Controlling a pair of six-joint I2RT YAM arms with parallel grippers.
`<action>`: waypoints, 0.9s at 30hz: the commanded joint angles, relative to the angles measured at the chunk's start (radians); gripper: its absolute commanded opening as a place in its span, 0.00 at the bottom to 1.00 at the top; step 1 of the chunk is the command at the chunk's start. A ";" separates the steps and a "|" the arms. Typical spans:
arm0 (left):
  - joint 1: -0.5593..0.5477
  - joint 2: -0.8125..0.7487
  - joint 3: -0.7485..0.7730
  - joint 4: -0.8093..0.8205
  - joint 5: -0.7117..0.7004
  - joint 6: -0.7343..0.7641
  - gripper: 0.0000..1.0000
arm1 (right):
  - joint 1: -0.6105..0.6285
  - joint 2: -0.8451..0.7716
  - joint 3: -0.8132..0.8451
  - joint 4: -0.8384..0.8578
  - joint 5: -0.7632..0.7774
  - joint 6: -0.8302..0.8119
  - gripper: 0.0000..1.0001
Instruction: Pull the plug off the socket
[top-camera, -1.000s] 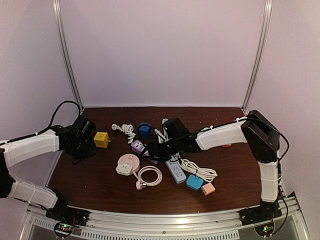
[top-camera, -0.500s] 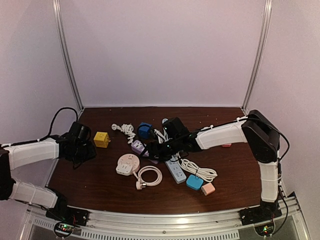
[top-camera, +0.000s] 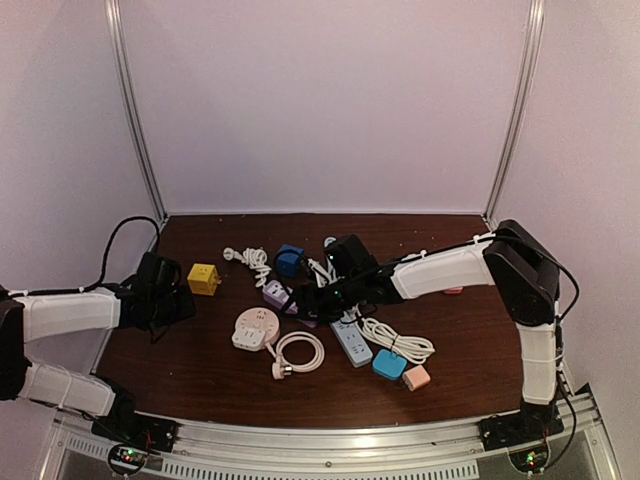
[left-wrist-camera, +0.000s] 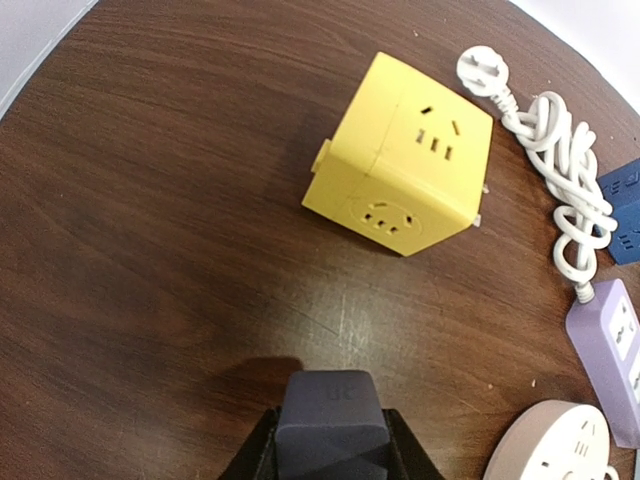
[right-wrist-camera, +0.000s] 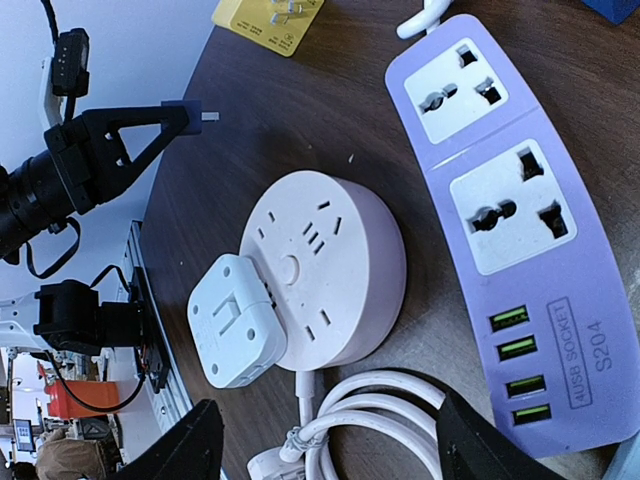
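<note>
Plug (left-wrist-camera: 332, 425), dark blue-purple, is clamped between the two sides of the left gripper (top-camera: 172, 303), at about 9 o'clock on the brown surface (left-wrist-camera: 150, 200) in the top view. It is apart from the yellow cube socket (left-wrist-camera: 400, 155), which lies at 1 o'clock from it in the left wrist view, with bare wood between the two. In the right wrist view a short pale prong sticks out of the plug's front face.

The right gripper (top-camera: 305, 300) hangs near the centre of the surface, its fingers (right-wrist-camera: 200, 445) spread wide and holding nothing. Under it, in the right wrist view, lies a round pink socket (right-wrist-camera: 320, 290) with a white adapter (right-wrist-camera: 235, 330) sitting on its 8 o'clock edge. A purple power strip (right-wrist-camera: 510, 250) lies just beside the round socket at 3 o'clock, and a white coiled cable (right-wrist-camera: 350, 410) lies at its 6 o'clock. A bundled white cord (left-wrist-camera: 560, 170) lies at 3 o'clock from the yellow cube in the left wrist view, near it but not touching.
</note>
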 joint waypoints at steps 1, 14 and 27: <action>-0.007 0.002 -0.038 0.080 -0.001 0.012 0.30 | 0.008 -0.026 0.011 0.011 0.023 0.000 0.74; -0.018 0.052 -0.042 0.051 0.051 -0.056 0.32 | 0.012 -0.021 0.008 0.005 0.024 0.004 0.74; -0.006 0.135 0.090 -0.106 0.064 -0.124 0.49 | 0.017 -0.041 -0.002 0.002 0.037 0.006 0.74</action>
